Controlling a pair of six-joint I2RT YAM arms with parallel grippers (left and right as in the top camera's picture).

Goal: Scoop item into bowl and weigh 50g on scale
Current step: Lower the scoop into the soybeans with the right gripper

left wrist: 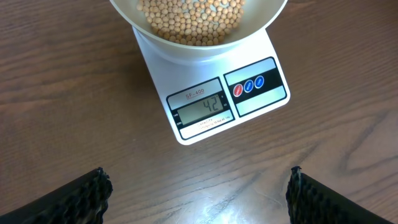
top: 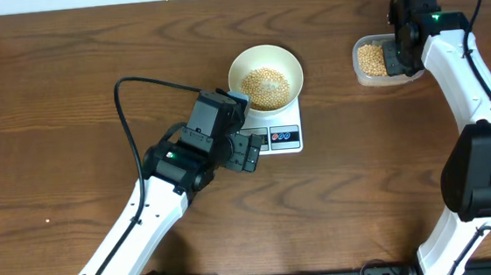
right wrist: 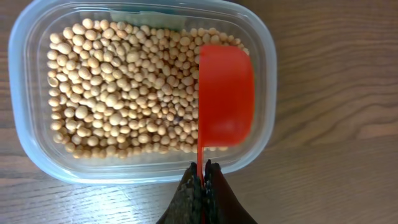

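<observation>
- left gripper (left wrist: 199,176) hangs just short of the scale (left wrist: 214,87), fingers wide apart, only their tips in frame
- bowl (left wrist: 258,18) of beans (left wrist: 186,18) sits on the scale, cut off at the top edge; display reads 42
- right gripper (right wrist: 202,174) is pinched on the red scoop (right wrist: 225,93) handle, which is seen edge-on, over beans in the clear container (right wrist: 25,74)
- whether the scoop holds anything is hard to tell
</observation>
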